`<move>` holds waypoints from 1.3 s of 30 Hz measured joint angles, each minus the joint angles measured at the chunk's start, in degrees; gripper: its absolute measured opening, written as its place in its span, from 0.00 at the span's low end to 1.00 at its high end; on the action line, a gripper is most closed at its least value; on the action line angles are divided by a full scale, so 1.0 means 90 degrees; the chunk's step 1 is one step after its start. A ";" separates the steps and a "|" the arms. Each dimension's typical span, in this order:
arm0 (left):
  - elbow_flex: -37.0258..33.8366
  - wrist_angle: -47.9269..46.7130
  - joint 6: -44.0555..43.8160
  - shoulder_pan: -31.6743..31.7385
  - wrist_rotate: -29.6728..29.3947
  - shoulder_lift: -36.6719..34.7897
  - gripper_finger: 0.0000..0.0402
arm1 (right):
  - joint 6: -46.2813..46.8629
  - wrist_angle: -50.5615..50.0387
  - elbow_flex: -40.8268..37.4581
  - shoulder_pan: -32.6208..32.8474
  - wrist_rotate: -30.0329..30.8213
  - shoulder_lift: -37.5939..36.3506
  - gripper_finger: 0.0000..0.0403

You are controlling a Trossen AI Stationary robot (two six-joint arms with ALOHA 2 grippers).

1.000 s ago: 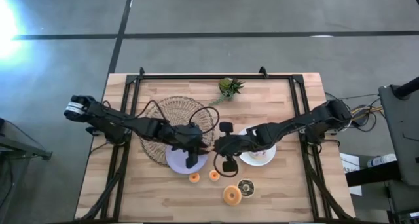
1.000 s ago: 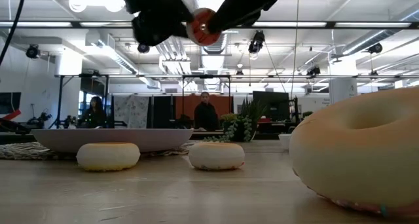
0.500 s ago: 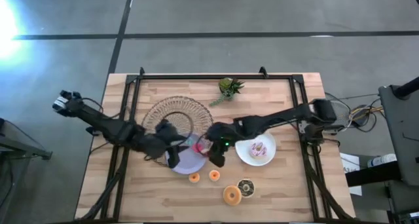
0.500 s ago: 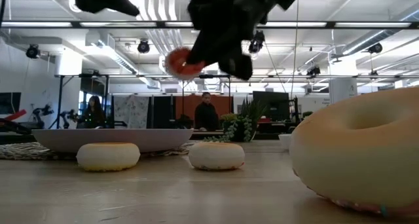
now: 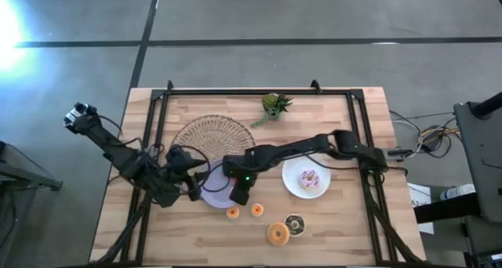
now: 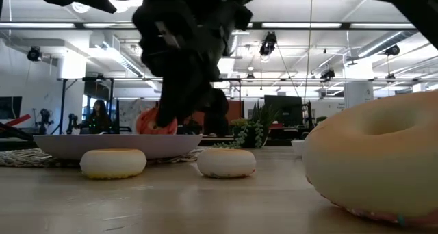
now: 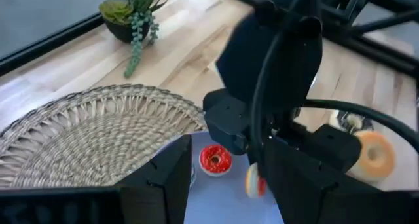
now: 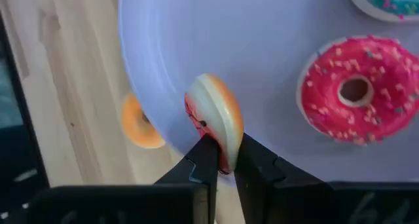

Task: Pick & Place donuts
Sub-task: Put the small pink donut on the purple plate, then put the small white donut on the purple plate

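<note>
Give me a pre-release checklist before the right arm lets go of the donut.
1. Grip: right jaws shut on the small red donut, pinched edge-on. Ok.
2. Position: the donut hangs over the lilac plate, but close to its rim. Ok, marginal.
3. Landing spot: the pink sprinkled donut on the plate lies apart from the held one, with bare plate between them. Ok.
4. Height: whether the held donut touches the plate. Cannot tell.
5. Left jaws: open, empty, beside the plate, apart from the right arm. Ok.
6. Roll risk: a small orange donut sits on the table just outside the rim. Not ok if the donut rolls off.
</note>
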 joint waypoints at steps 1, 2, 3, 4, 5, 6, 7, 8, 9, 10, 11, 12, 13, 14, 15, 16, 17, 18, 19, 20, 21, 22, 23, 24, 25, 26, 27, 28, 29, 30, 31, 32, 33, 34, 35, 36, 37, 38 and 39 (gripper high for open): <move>0.0000 -0.0038 -0.0002 -0.0010 -0.0006 0.0019 0.41 | -0.0079 -0.0231 0.0239 0.0001 0.0018 0.0124 0.09; 0.0000 -0.0082 -0.0005 -0.0023 -0.0020 0.0037 0.41 | -0.0125 -0.0438 0.0453 0.0007 0.0034 0.0267 0.10; 0.0000 -0.0128 -0.0008 -0.0043 -0.0057 0.0043 0.41 | -0.0146 -0.0594 0.0658 0.0011 0.0040 0.0407 0.11; 0.0000 -0.0164 -0.0023 -0.0074 -0.0096 0.0043 0.41 | -0.0170 -0.0731 0.0834 0.0013 0.0040 0.0523 0.12; 0.0000 -0.0208 -0.0040 -0.0123 -0.0167 0.0043 0.41 | -0.0188 -0.0864 0.0971 0.0013 0.0042 0.0629 0.13; 0.0000 -0.0251 -0.0072 -0.0196 -0.0262 0.0035 0.41 | -0.0230 -0.0964 0.1107 0.0008 0.0051 0.0710 0.15; 0.0000 -0.0292 -0.0148 -0.0285 -0.0380 0.0018 0.41 | -0.0287 -0.1037 0.1231 0.0006 0.0090 0.0768 0.17; 0.0000 -0.0377 -0.0246 -0.0383 -0.0517 -0.0003 0.41 | -0.0389 -0.1097 0.1341 0.0007 0.0190 0.0807 0.19; 0.0000 -0.0499 -0.0379 -0.0486 -0.0652 -0.0036 0.41 | -0.0495 -0.1168 0.1434 0.0009 0.0310 0.0824 0.21; 0.0000 -0.0616 -0.0548 -0.0600 -0.0788 -0.0071 0.41 | -0.0561 -0.1239 0.1509 0.0017 0.0445 0.0856 0.23; 0.0000 -0.0777 -0.0770 -0.0714 -0.0917 -0.0099 0.41 | -0.0578 -0.1275 0.1577 0.0019 0.0565 0.0875 0.26; 0.0000 -0.0945 -0.0996 -0.0816 -0.1015 -0.0122 0.41 | -0.0587 -0.1310 0.1631 0.0020 0.0669 0.0887 0.28; 0.0000 -0.1099 -0.1225 -0.0902 -0.1110 -0.0129 0.41 | -0.0588 -0.1370 0.1663 0.0023 0.0777 0.0894 0.31; 0.0000 -0.1228 -0.1434 -0.0975 -0.1188 -0.0133 0.41 | -0.0603 -0.1400 0.1684 0.0023 0.0868 0.0894 0.33; 0.0000 -0.1355 -0.1608 -0.1038 -0.1217 -0.0134 0.41 | -0.0636 -0.1396 0.1706 0.0023 0.0904 0.0889 0.35; 0.0000 -0.1471 -0.1744 -0.1099 -0.1230 -0.0135 0.41 | -0.0685 -0.1433 0.1732 0.0019 0.0908 0.0871 0.37; 0.0000 -0.1553 -0.1858 -0.1144 -0.1248 -0.0137 0.41 | -0.0737 -0.1525 0.1768 0.0018 0.0920 0.0861 0.39; 0.0000 -0.1615 -0.1954 -0.1174 -0.1269 -0.0137 0.41 | -0.0796 -0.1640 0.1798 0.0018 0.0938 0.0850 0.41; 0.0000 -0.1658 -0.1999 -0.1183 -0.1284 -0.0137 0.41 | -0.0871 -0.1756 0.1802 0.0018 0.0996 0.0839 0.42; 0.0000 -0.1702 -0.2018 -0.1185 -0.1286 -0.0137 0.41 | -0.0932 -0.1914 0.1803 0.0022 0.1092 0.0833 0.44; 0.0000 -0.1743 -0.2036 -0.1183 -0.1293 -0.0137 0.41 | -0.0990 -0.2086 0.1802 0.0026 0.1213 0.0833 0.45; 0.0000 -0.1782 -0.2049 -0.1180 -0.1307 -0.0139 0.41 | -0.1081 -0.2230 0.1798 0.0033 0.1333 0.0833 0.46; 0.0000 -0.1839 -0.2058 -0.1176 -0.1327 -0.0139 0.41 | -0.1208 -0.2364 0.1797 0.0052 0.1461 0.0827 0.47; 0.0000 -0.1919 -0.2101 -0.1178 -0.1331 -0.0139 0.41 | -0.1356 -0.2493 0.1791 0.0083 0.1613 0.0800 0.48; 0.0000 -0.1995 -0.2169 -0.1178 -0.1332 -0.0142 0.41 | -0.1492 -0.2589 0.1789 0.0123 0.1792 0.0758 0.49; 0.0000 -0.2094 -0.2252 -0.1178 -0.1331 -0.0142 0.41 | -0.1648 -0.2649 0.1789 0.0171 0.1993 0.0698 0.49; 0.0000 -0.2192 -0.2335 -0.1178 -0.1328 -0.0140 0.41 | -0.1803 -0.2687 0.1786 0.0234 0.2180 0.0628 0.50; 0.0000 -0.2277 -0.2411 -0.1178 -0.1330 -0.0139 0.41 | -0.1956 -0.2713 0.1784 0.0302 0.2338 0.0546 0.50; 0.0000 -0.2339 -0.2469 -0.1178 -0.1329 -0.0139 0.41 | -0.2098 -0.2706 0.1775 0.0363 0.2468 0.0463 0.50; 0.0000 -0.2371 -0.2500 -0.1178 -0.1329 -0.0139 0.41 | -0.2232 -0.2679 0.1769 0.0419 0.2561 0.0385 0.50; 0.0000 -0.2369 -0.2506 -0.1178 -0.1328 -0.0139 0.41 | -0.2355 -0.2631 0.1753 0.0468 0.2598 0.0301 0.50; 0.0000 -0.2366 -0.2506 -0.1178 -0.1328 -0.0139 0.41 | -0.2435 -0.2556 0.1712 0.0504 0.2624 0.0213 0.49; 0.0000 -0.2370 -0.2510 -0.1178 -0.1327 -0.0139 0.41 | -0.2484 -0.2476 0.1663 0.0545 0.2666 0.0136 0.49; 0.0000 -0.2367 -0.2517 -0.1178 -0.1325 -0.0139 0.41 | -0.2567 -0.2382 0.1580 0.0583 0.2709 0.0025 0.49; 0.0000 -0.2365 -0.2534 -0.1178 -0.1313 -0.0139 0.41 | -0.2627 -0.2291 0.1447 0.0625 0.2764 -0.0103 0.48; 0.0000 -0.2369 -0.2556 -0.1178 -0.1288 -0.0139 0.41 | -0.2713 -0.2157 0.1259 0.0669 0.2815 -0.0268 0.48; -0.0011 -0.2361 -0.2574 -0.1178 -0.1285 -0.0139 0.41 | -0.2793 -0.1968 0.1017 0.0723 0.2859 -0.0449 0.47; -0.0041 -0.2358 -0.2612 -0.1178 -0.1279 -0.0139 0.41 | -0.2844 -0.1694 0.0721 0.0784 0.2892 -0.0669 0.47; -0.0086 -0.2361 -0.2669 -0.1178 -0.1261 -0.0139 0.41 | -0.2854 -0.1418 0.0394 0.0839 0.2892 -0.0904 0.47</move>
